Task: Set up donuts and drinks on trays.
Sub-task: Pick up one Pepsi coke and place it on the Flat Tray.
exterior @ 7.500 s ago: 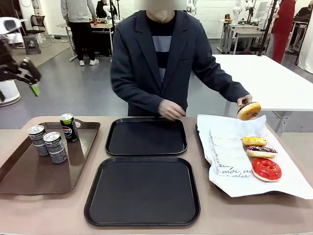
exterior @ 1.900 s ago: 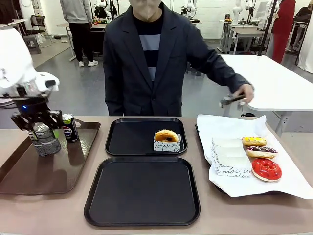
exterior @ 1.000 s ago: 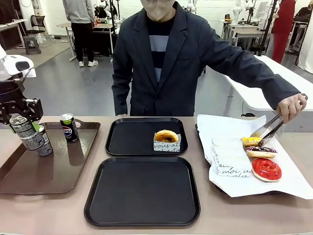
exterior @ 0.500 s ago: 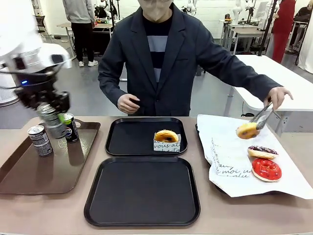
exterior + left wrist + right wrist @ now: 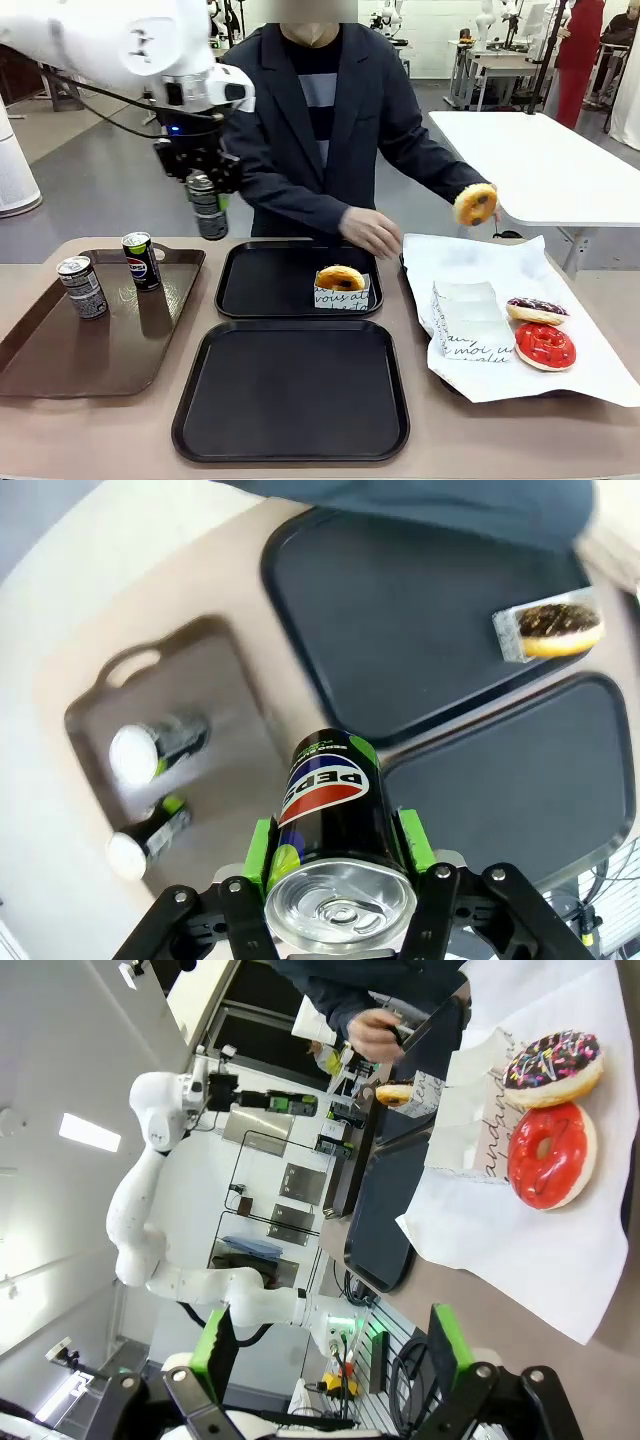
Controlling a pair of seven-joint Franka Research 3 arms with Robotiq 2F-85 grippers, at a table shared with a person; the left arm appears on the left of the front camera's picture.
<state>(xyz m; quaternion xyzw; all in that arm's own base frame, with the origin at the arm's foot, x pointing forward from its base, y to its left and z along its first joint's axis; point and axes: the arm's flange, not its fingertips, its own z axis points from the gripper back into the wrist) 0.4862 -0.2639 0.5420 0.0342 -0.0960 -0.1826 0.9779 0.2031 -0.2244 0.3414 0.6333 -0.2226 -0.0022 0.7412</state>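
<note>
Left wrist view: your left gripper [image 5: 337, 852] is clamped on a black Pepsi can [image 5: 330, 805]. The green pads [image 5: 262, 852] press its flanks just below the silver top. Gripped that high, the can's base is free to land flat on a tray.

Front view: the can [image 5: 208, 206] hangs in the upper left of the frame, well above the table [image 5: 120, 430]. It is just left of the far black tray [image 5: 260, 290]. That tray is the likely destination, since a boxed glazed donut [image 5: 341, 283] already sits at its right side and wants a drink beside it. The near black tray [image 5: 290, 400], lower centre, has no load yet. A patterned can [image 5: 80, 287] and a second Pepsi-marked can [image 5: 141, 260] wait on the brown tray [image 5: 60, 370] at left.

The person's hand [image 5: 372, 232] hovers at the far tray's right rim, so mind it when you descend. A yellow-iced donut [image 5: 475, 204] is held up right of centre.

Right wrist view: your right gripper [image 5: 330, 1355] has its fingers spread with nothing between them. It sits off the edge of the white paper [image 5: 520, 1260] that carries the red-iced donut [image 5: 545, 1155] and the chocolate donut [image 5: 553, 1068].

Hard to read:
- The held can's print is smeared in the front view.
- The can's base is hidden behind its own body in the left wrist view.
- Whatever grips the yellow-iced donut is hidden behind the donut.
</note>
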